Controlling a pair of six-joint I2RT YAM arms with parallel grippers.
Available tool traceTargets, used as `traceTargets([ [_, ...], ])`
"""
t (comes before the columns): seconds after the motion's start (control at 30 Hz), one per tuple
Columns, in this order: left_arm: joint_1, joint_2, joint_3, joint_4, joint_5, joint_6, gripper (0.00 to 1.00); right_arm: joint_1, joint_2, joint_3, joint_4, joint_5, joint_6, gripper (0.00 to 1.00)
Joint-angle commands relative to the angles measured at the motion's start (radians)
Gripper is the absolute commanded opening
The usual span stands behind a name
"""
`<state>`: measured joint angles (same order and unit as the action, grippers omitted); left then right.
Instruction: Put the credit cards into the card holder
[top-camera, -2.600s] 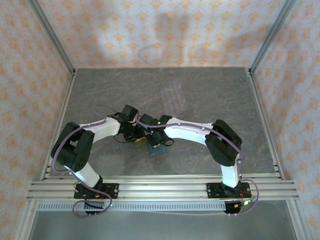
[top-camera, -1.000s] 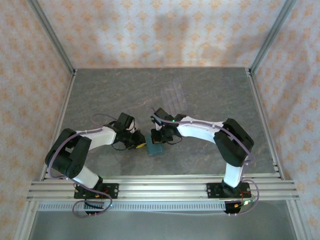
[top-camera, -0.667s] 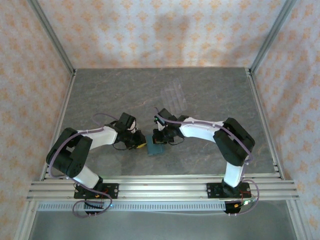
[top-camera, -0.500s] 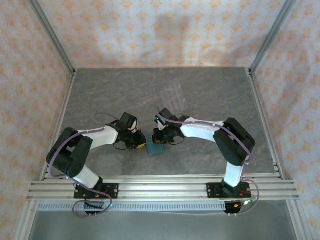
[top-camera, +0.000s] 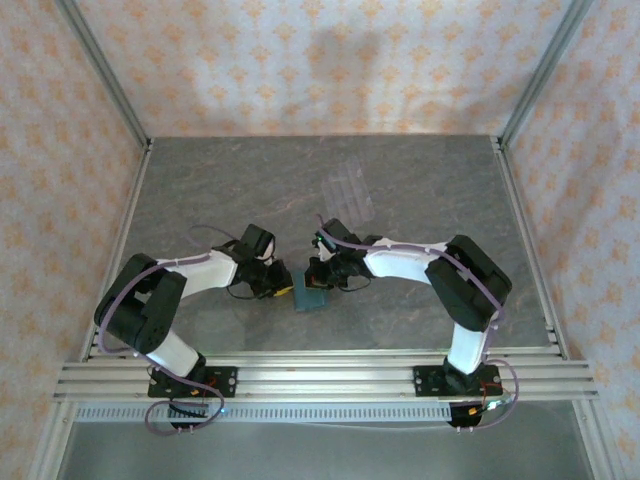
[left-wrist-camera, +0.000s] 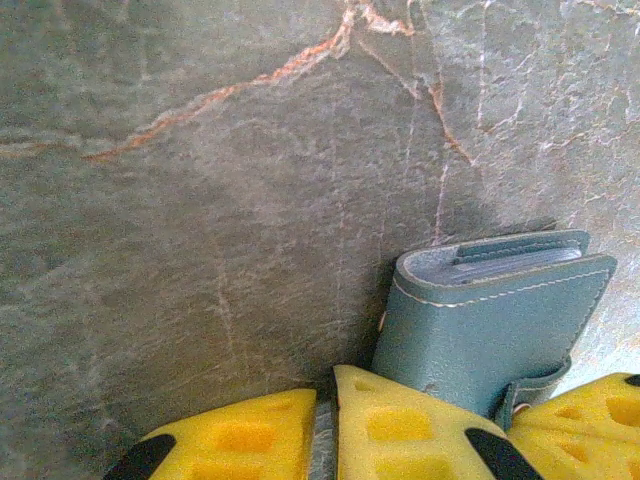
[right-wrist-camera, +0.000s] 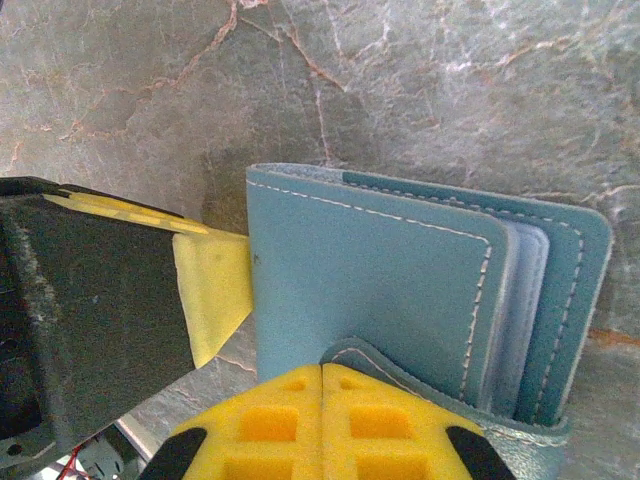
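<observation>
Where both arms bend inward in the top view, the card holder (top-camera: 310, 299) lies closed on the desk (top-camera: 230, 180), a bit below frame centre. The left hand (top-camera: 283, 291) is just left of it, touching its edge. The right hand (top-camera: 318, 277) is at its upper edge. A clear ridged tray (top-camera: 348, 194) sits well apart, higher in the frame.

Left wrist view: the card holder (left-wrist-camera: 490, 325) is at lower right, flat on the desk, fold to the left. Pale layers (left-wrist-camera: 510, 262) show between the covers along its top edge; can't tell if those are the credit cards or lining. The left hand sits at the bottom edge, narrow, with a thin slit between its yellow pads (left-wrist-camera: 400, 430) and nothing seen in it. The right-side pad touches the cover. The strap (left-wrist-camera: 530, 392) is at lower right, with the right hand's yellow tip (left-wrist-camera: 590, 412) just beside it.

Right wrist view: the card holder (right-wrist-camera: 380, 290) is mid-frame, stitched cover up, with pale layers at its right edge. The right hand is at bottom centre, pads pressed fully together and gripping nothing, tips over the strap along the holder's lower edge. At left, the left hand's yellow pad butts against the holder's left edge.
</observation>
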<state>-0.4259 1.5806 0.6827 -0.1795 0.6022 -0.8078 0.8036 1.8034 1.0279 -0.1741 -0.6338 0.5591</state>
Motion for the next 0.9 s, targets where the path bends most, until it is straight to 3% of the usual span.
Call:
traceTargets([
  [0.0, -0.057, 0.076, 0.012, 0.105, 0.02, -0.005, 0.14, -0.001, -0.022, -0.032, 0.034, -0.027, 0.024, 0.0],
  [0.57, -0.056, 0.076, 0.017, 0.095, 0.005, -0.004, 0.14, -0.023, 0.03, -0.122, 0.035, -0.01, 0.05, 0.0],
  [0.87, -0.057, 0.075, 0.035, 0.076, -0.004, -0.002, 0.14, -0.024, 0.082, -0.227, 0.118, 0.038, 0.081, 0.0],
])
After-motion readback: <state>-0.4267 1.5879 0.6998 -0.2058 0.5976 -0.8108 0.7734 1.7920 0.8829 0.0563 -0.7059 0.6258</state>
